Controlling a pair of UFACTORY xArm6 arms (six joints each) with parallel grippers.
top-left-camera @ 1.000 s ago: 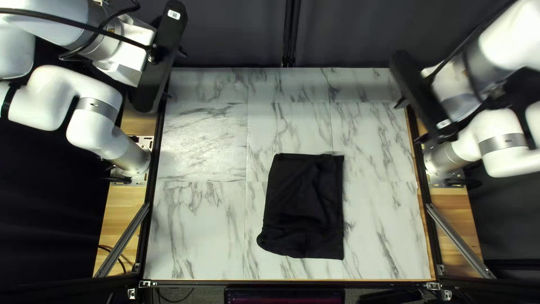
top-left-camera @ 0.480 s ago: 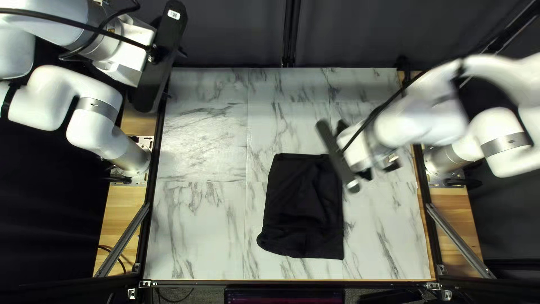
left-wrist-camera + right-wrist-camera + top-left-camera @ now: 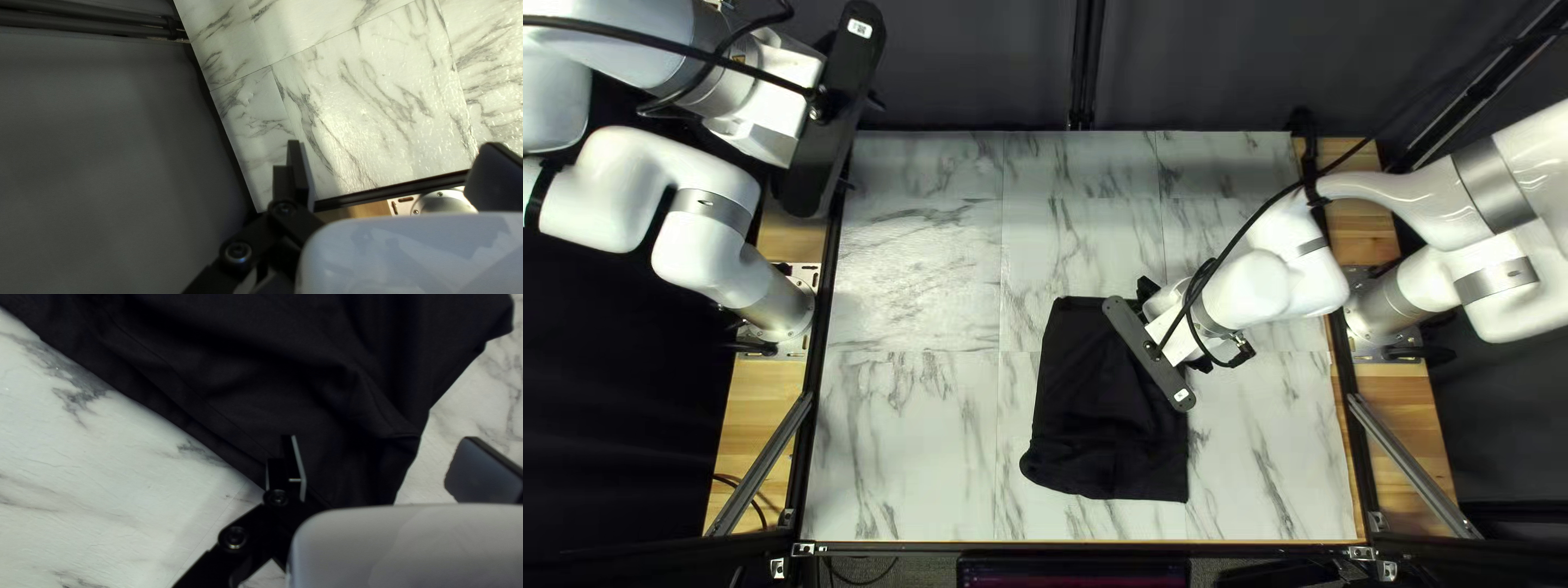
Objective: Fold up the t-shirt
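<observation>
The black t-shirt (image 3: 1100, 414) lies as a folded, roughly rectangular bundle right of the table's middle in the top left view, with wrinkles inside. My right gripper (image 3: 1151, 353) is over its upper right edge, its fingertips hidden there. In the right wrist view the gripper (image 3: 384, 465) is open, and a narrowing part of the shirt (image 3: 245, 386) shows below and between its spread fingers. Whether they touch the cloth I cannot tell. My left gripper (image 3: 832, 120) hangs at the table's far left corner; in the left wrist view the gripper (image 3: 393, 166) is open, holding nothing.
Marbled table (image 3: 915, 436) surface shows on both sides of the shirt. A dark frame rail (image 3: 815, 370) runs along the left edge. The dark curtain (image 3: 958, 65) hangs behind the far edge. The right arm reaches in over the table's right side.
My right arm has swung in from the table's right edge, leftward and toward the near side, to over the shirt's upper right edge. The left arm and the shirt look unchanged.
</observation>
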